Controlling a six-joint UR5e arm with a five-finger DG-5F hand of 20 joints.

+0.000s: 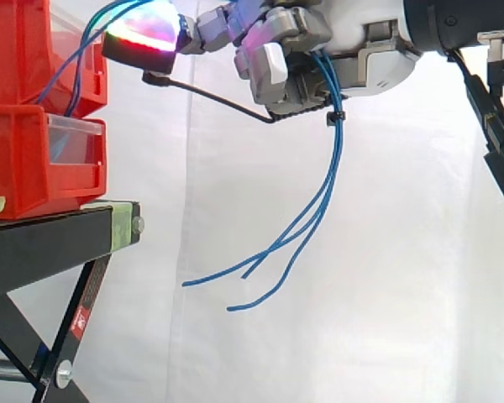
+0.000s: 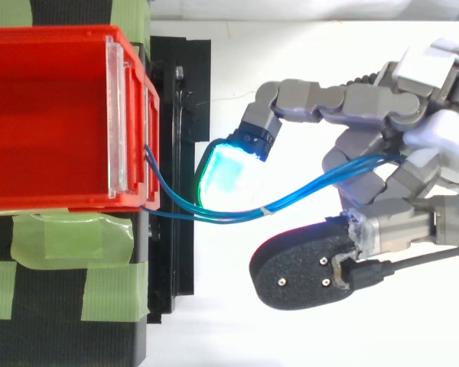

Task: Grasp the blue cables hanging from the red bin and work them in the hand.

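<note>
Hand at upper right of side view, fingers curled tight round the blue cables, which run from the red bin at upper left through the grip, loose ends dangling mid-frame, right of the black stand.

1. A black stand carries everything. In the side view its flat top runs level, and slanted black legs brace it from below.
2. Green tape wraps the end of the top bar, with a bolt head just beside it.
3. A lower red bin sits directly on the top. Its clear front panel stops short of the taped end.
4. An upper red bin is stacked on the lower one.
5. In the top view, more green tape lies across the stand, touching the bin's near wall.
</note>
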